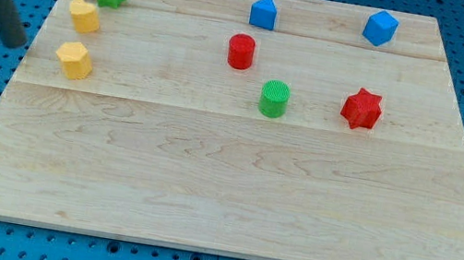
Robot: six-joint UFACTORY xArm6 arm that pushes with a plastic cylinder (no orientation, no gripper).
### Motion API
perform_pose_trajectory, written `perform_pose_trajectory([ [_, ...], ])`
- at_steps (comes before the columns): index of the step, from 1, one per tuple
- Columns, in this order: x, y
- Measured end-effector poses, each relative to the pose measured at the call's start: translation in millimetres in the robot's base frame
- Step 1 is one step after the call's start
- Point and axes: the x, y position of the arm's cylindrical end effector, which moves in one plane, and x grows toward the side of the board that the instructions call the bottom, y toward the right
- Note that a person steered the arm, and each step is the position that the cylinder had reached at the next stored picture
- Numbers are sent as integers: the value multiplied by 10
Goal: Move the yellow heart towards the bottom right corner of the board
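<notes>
Rod is moving off the board (205, 182) at its left edge, likely placed to push rightward; my tip (16, 44) touches no block, a bare end holding nothing. Near the top left corner sit the upper yellow block (84, 15) and lower yellow block (73, 59); the upper one is the heart

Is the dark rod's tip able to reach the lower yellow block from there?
Probably yes: my tip is just left of the lower yellow block, beyond the wooden board, with nothing between them.
</notes>
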Motion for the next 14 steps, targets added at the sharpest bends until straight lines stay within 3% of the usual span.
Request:
perform_pose_trajectory([
  [1, -29, -3],
  [3, -698, 110],
  [5, -536, 1167],
  [6, -416, 1305],
  [11, -319, 1233],
  [14, 194, 1297],
])
